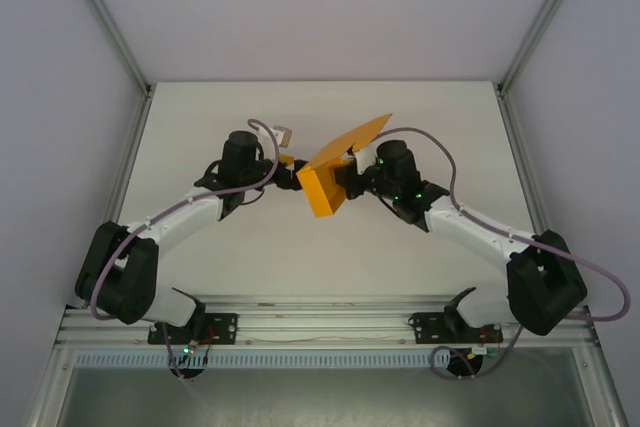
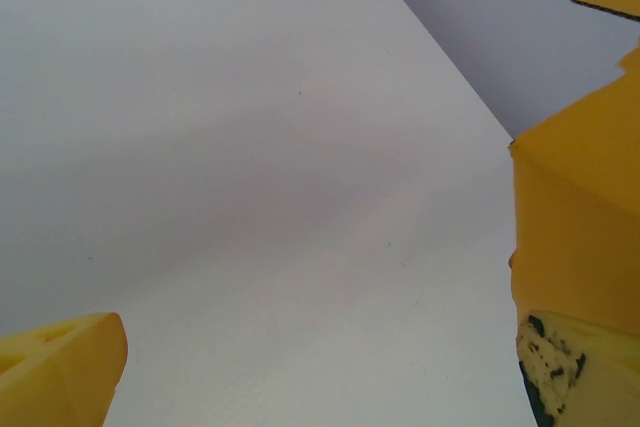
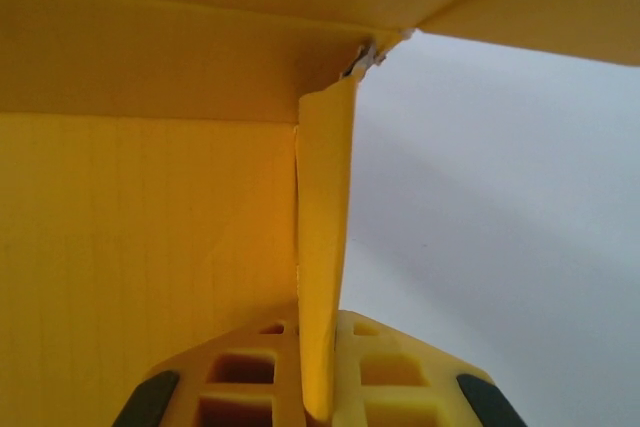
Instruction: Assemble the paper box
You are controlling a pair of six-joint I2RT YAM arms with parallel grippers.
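Yellow ribbed fingers [image 3: 400, 352] of the right gripper [image 3: 318, 352] sit closest, clenched on a thin upright panel of the bright orange-yellow card paper box [image 1: 325, 190]; the box hangs half-formed above the middle of the white table [image 1: 250, 257], between the two arms, with one long flap [image 1: 358, 135] raised toward the far right. The left gripper [image 1: 287, 175] meets the box's left side with its jaws spread apart, one finger lying against the card and grasping nothing. The step in hand seems to be squaring the walls; it likely goes best if the right pinch acts as a firm anchor while the left presses along a crease, not mid-panel; thin card probably buckles under hard squeezing, so gentle force and a fold following the scored line look wise.
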